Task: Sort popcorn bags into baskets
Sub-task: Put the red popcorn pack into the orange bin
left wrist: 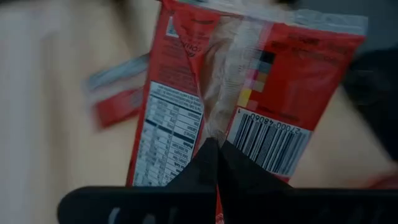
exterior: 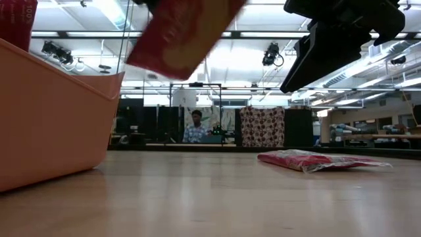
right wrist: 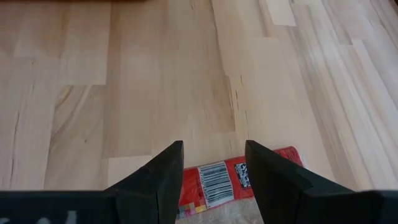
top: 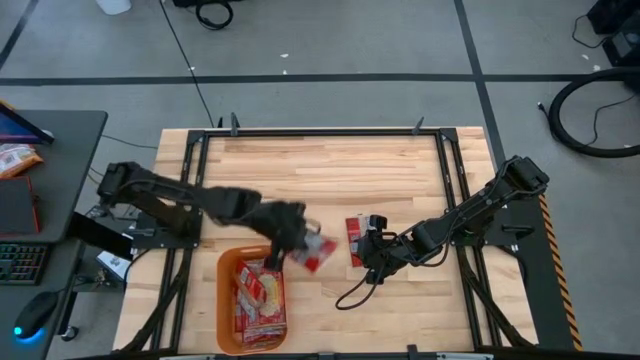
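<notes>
The left pincer [top: 292, 243] is clenched on a popcorn bag [top: 314, 250] held above the counter [top: 330, 170] just beside the orange basket [top: 228, 300], so it needs carrying over and dropping, while the right pincer [right wrist: 212, 177] hovers spread over another bag [right wrist: 214, 183].

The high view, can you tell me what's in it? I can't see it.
From above, the left gripper holds a red popcorn bag in the air beside an orange basket with more bags inside. The right gripper is open over another bag lying flat on the wooden table.
</notes>
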Robot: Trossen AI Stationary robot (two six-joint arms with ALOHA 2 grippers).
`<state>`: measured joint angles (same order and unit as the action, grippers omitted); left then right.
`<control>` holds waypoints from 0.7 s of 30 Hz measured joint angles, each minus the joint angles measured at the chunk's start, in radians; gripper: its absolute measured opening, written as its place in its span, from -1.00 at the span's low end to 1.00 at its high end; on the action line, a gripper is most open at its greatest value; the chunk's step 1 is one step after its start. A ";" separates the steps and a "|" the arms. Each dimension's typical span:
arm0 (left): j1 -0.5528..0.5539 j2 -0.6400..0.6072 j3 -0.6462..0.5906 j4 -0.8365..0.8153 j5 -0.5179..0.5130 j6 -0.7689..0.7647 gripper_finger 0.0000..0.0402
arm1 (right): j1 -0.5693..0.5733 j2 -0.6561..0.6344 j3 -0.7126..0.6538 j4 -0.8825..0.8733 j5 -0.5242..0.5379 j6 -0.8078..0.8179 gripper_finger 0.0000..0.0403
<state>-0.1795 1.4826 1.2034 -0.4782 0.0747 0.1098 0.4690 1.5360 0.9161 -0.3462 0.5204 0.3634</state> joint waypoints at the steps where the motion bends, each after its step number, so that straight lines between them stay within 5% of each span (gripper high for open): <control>1: -0.036 -0.003 0.000 0.010 0.013 0.013 -1.00 | 0.000 0.000 0.000 0.000 0.000 0.000 -0.12; 5: -0.169 -0.005 0.000 -0.026 0.018 0.053 -1.00 | 0.000 0.000 0.000 0.000 0.000 0.000 -0.12; 12: -0.338 -0.005 0.000 -0.093 -0.178 -0.124 -1.00 | 0.000 0.000 0.000 0.002 0.000 0.001 -0.12; 17: -0.417 0.009 0.000 -0.278 -0.086 -0.400 -1.00 | 0.000 0.000 0.000 0.009 0.000 0.007 -0.12; 21: -0.478 0.010 -0.001 -0.258 0.014 -0.475 -1.00 | 0.000 0.000 0.000 0.013 -0.001 0.007 -0.12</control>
<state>-0.6578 1.4929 1.2026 -0.7357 0.0883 -0.3652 0.4690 1.5360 0.9165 -0.3329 0.5198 0.3706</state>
